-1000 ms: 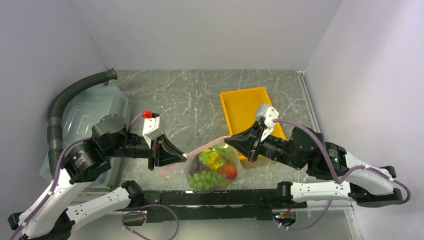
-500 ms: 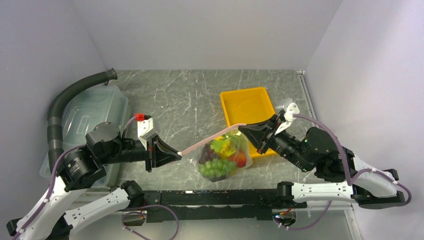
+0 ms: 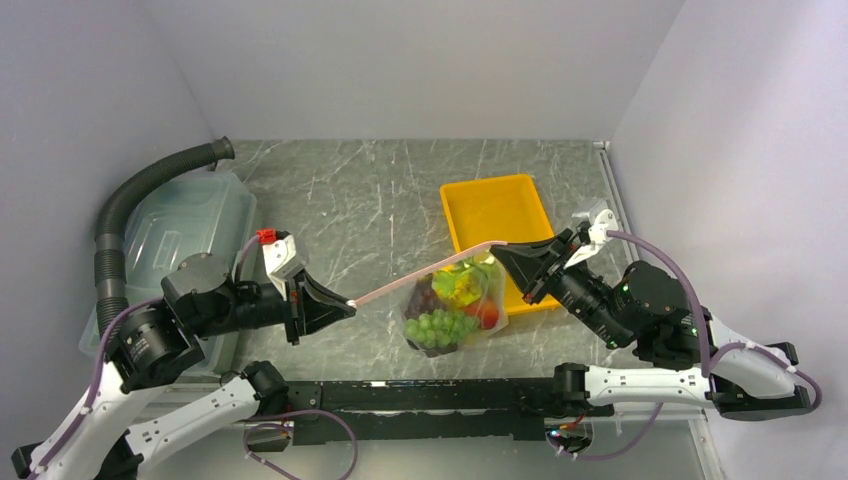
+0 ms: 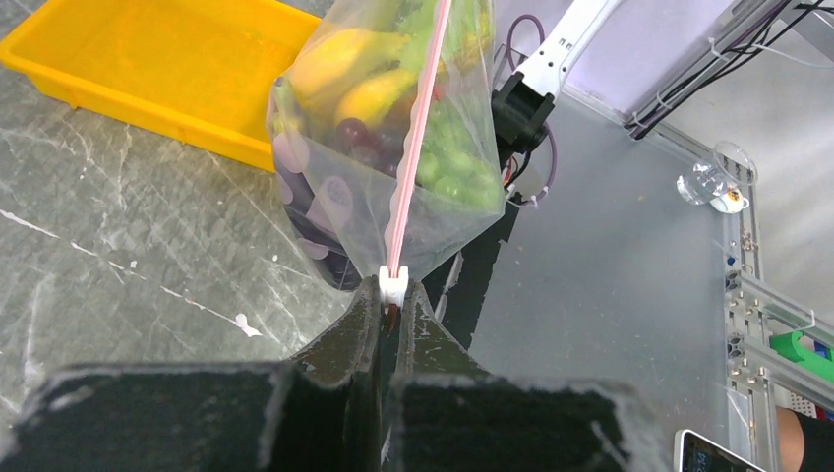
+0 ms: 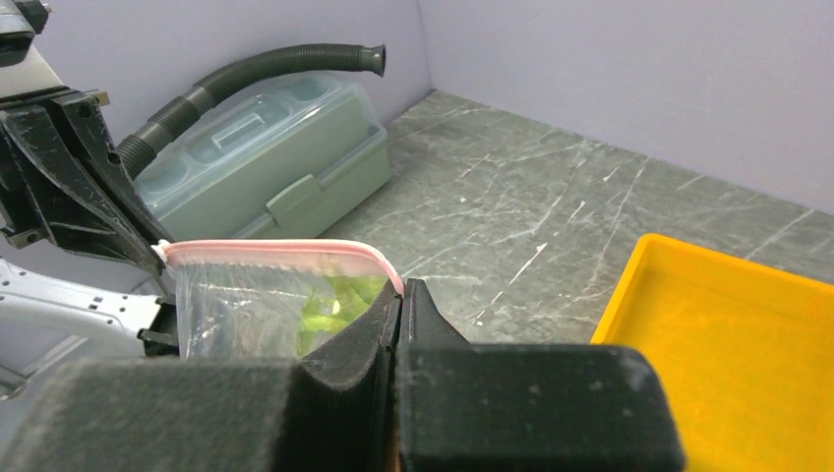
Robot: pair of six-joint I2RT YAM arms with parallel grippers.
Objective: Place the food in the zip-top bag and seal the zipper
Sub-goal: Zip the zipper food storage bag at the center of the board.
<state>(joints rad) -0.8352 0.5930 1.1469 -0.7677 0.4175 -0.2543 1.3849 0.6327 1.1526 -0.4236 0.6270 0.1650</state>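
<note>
The clear zip-top bag (image 3: 452,305) hangs in the air between my two grippers, stretched by its pink zipper (image 3: 420,275). Inside it is the food (image 3: 440,322): green grapes, dark grapes, yellow bananas, a red-orange fruit. My left gripper (image 3: 350,303) is shut on the white slider at the zipper's left end, seen in the left wrist view (image 4: 393,287). My right gripper (image 3: 498,247) is shut on the zipper's right end, also in the right wrist view (image 5: 400,288). The bag (image 4: 388,128) and zipper (image 5: 266,251) show in both wrist views.
A yellow tray (image 3: 495,225) lies behind the bag at right centre. A translucent lidded bin (image 3: 175,235) with a dark corrugated hose (image 3: 150,180) over it stands at the left. The grey marbled table (image 3: 370,200) ends at purple walls.
The two grippers have drawn apart, left one to the left, right one to the right and back. The zipper is stretched longer and the bag has shifted right, towards the tray.
</note>
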